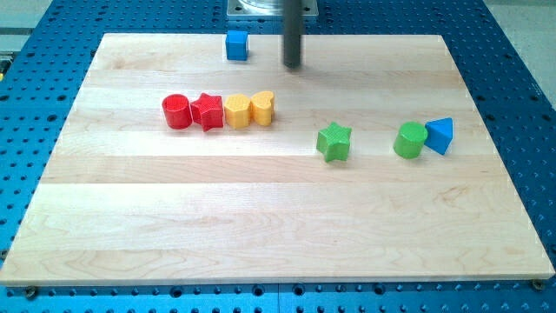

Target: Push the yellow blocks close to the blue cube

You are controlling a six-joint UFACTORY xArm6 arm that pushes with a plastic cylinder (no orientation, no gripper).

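Arm end: straight dark rod, no gripper.
Rod is dark grey, smooth, cylindrical, with a faint lighter sheen down one side; my tip (292,66) ends blunt and flat. Light grey metal mount visible behind it at frame top.

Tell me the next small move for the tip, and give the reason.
Probably bring my tip down-view past the yellow heart, since both it and the yellow block lie below the blue cube and need pushing up-view.
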